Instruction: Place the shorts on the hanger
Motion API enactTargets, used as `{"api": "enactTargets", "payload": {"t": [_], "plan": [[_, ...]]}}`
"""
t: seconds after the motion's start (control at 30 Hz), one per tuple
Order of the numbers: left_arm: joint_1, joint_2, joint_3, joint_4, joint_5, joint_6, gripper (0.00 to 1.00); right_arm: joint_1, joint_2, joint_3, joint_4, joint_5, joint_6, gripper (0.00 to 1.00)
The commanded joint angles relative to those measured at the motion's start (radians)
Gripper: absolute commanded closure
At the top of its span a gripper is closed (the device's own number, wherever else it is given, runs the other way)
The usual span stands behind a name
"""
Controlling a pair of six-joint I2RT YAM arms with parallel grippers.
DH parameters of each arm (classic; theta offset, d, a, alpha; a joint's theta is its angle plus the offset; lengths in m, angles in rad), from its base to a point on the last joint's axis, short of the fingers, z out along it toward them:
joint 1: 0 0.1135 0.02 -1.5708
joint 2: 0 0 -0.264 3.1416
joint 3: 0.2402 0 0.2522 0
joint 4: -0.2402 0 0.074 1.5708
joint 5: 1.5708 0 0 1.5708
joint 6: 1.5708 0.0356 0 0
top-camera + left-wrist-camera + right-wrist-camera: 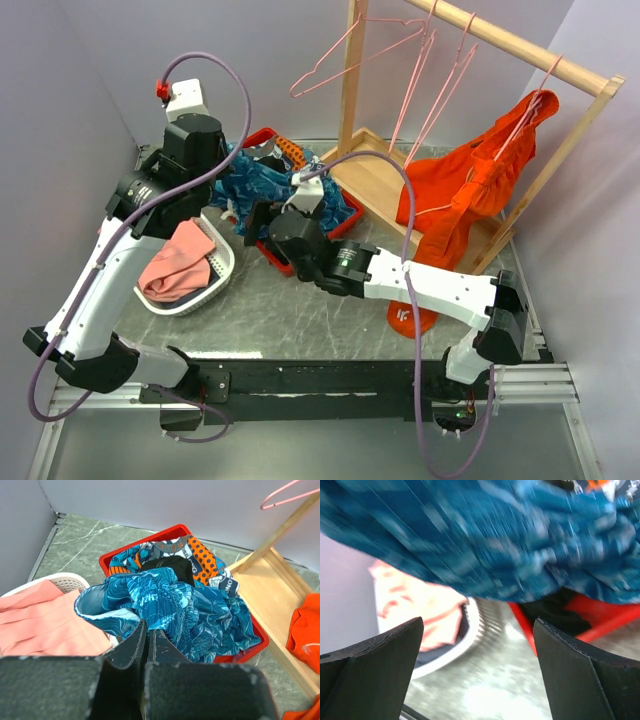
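Observation:
The teal-blue leaf-print shorts [175, 600] are bunched over the red bin [255, 647], with one fold lifted toward the white basket. My left gripper [146, 625] is shut, its fingertips pinching an edge of the shorts. In the top view the shorts [262, 185] lie between the left gripper [232, 170] and the right gripper [252, 222]. My right gripper [477, 645] is open and empty, just below the hanging shorts [495, 545]; that view is blurred. Bare pink wire hangers [425, 70] hang on the wooden rail [520, 45].
A white basket [215, 285] holds pink cloth [175, 262] on the left. The bin also holds an orange-and-blue cloth [202, 555]. An orange garment [475, 175] hangs on another pink hanger over the rack's wooden base [375, 175]. Grey walls enclose the left and back.

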Motion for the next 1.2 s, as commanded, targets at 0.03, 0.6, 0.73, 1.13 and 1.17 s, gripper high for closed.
{"api": "enactTargets", "payload": {"t": [0.03,0.6,0.73,1.13,1.17], "plan": [[0.002,-0.031,0.019,0.008,0.025,0.027,0.99,-0.009,0.037,0.163,0.064,0.089,0.016,0.02],[0.001,-0.086,-0.007,0.026,0.050,0.038,0.99,-0.084,0.318,0.498,-0.084,0.047,0.088,0.00],[0.002,-0.095,-0.016,0.034,0.053,0.038,0.99,-0.084,0.329,0.482,-0.084,0.043,0.092,0.00],[0.001,-0.108,-0.025,0.052,0.054,0.041,0.99,-0.116,0.220,0.127,0.124,0.021,0.148,0.00],[0.002,-0.112,-0.030,0.052,0.053,0.039,0.99,-0.122,0.176,0.047,0.199,-0.003,0.137,0.00]]}}
